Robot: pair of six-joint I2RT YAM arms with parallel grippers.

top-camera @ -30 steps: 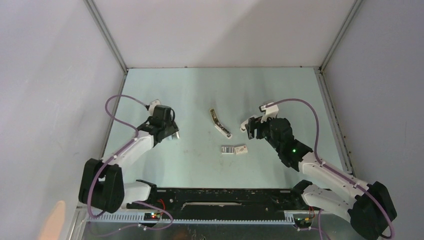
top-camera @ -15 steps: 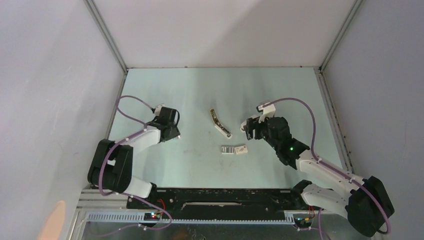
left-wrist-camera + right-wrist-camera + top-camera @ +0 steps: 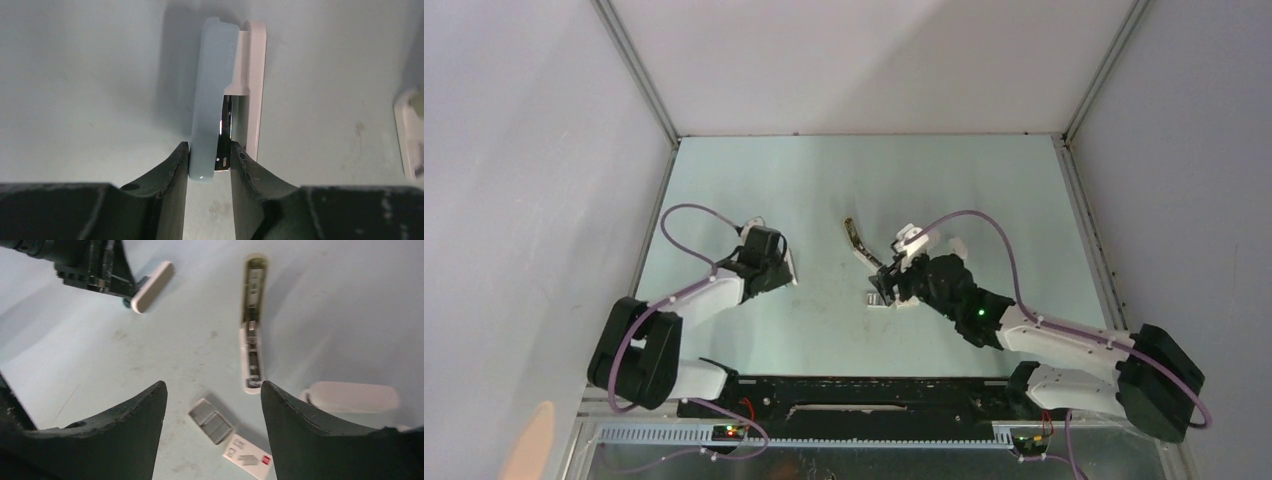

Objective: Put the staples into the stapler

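The stapler [image 3: 864, 246] lies opened out at the table's middle, its metal channel facing up [image 3: 251, 325]. Just in front of it lie the staples [image 3: 879, 300], a small grey striped block [image 3: 212, 421]. My right gripper [image 3: 886, 285] hovers open above them, and the block shows between its fingers [image 3: 212, 385]. My left gripper [image 3: 782, 268] is shut on the near end of a pale blue and white stapler-like bar [image 3: 215, 90] with metal between its halves. That bar rests on the table at the left [image 3: 152, 285].
A small white box [image 3: 907, 300] with a red mark [image 3: 248, 456] lies touching the staples on their right. Grey walls with metal corner rails enclose the pale green table [image 3: 984, 190] on three sides.
My left gripper has closed onto the pale bar and shifted slightly right. My right arm has swung left and now hangs over the staples and the stapler's near end.
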